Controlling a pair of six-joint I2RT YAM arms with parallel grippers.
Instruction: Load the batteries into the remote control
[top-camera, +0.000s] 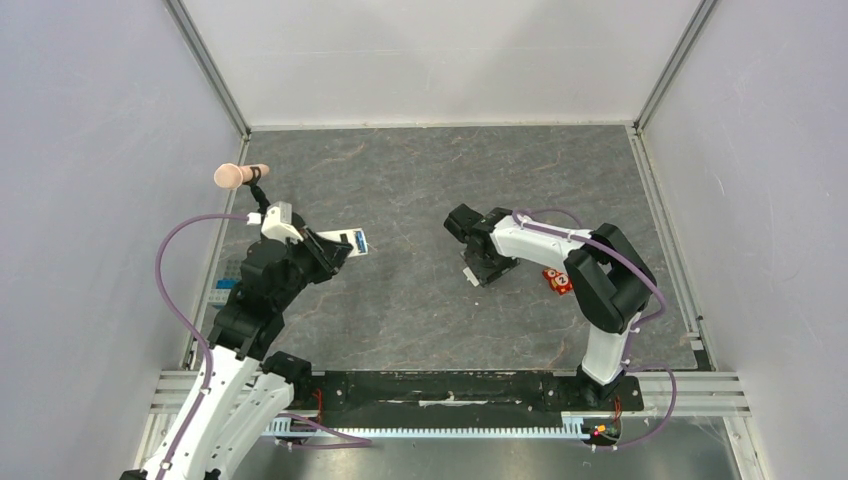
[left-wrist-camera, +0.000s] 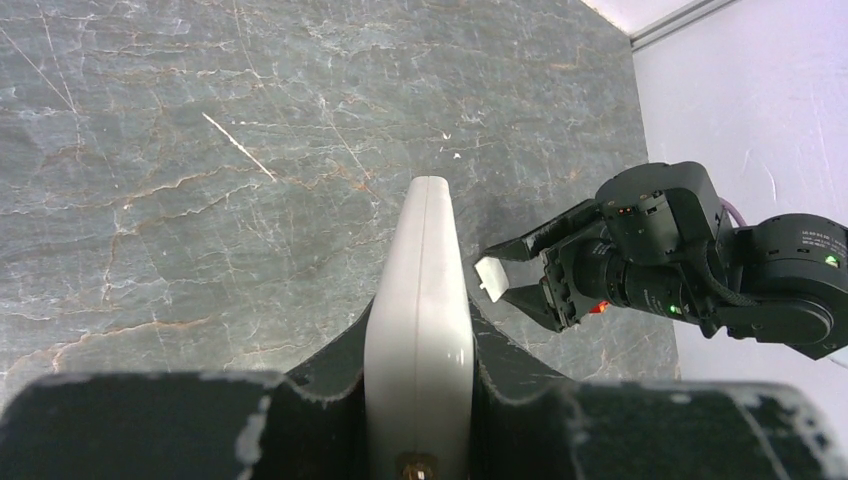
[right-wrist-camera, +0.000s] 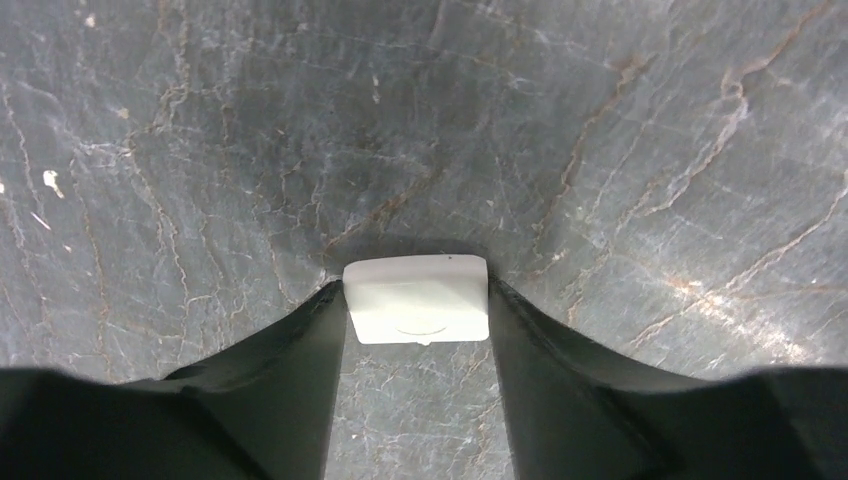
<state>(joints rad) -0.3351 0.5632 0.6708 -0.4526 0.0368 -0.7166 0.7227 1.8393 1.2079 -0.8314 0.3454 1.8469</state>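
My left gripper (top-camera: 330, 250) is shut on the white remote control (top-camera: 338, 240) and holds it off the table at the left. In the left wrist view the remote control (left-wrist-camera: 420, 290) stands edge-on between the jaws of that gripper (left-wrist-camera: 420, 335). A blue battery (top-camera: 359, 238) shows at the remote's far end. My right gripper (top-camera: 472, 272) is mid-table, its tips low over the surface, opening around a small white cover piece (right-wrist-camera: 416, 300). The same cover piece (left-wrist-camera: 492, 276) shows in the left wrist view, just right of the remote.
An orange owl-faced square (top-camera: 557, 281) lies on the table under the right arm. A peach-coloured cylinder (top-camera: 240, 175) sticks out by the left wall. A blue ribbed part (top-camera: 227, 276) sits at the left table edge. White walls enclose three sides.
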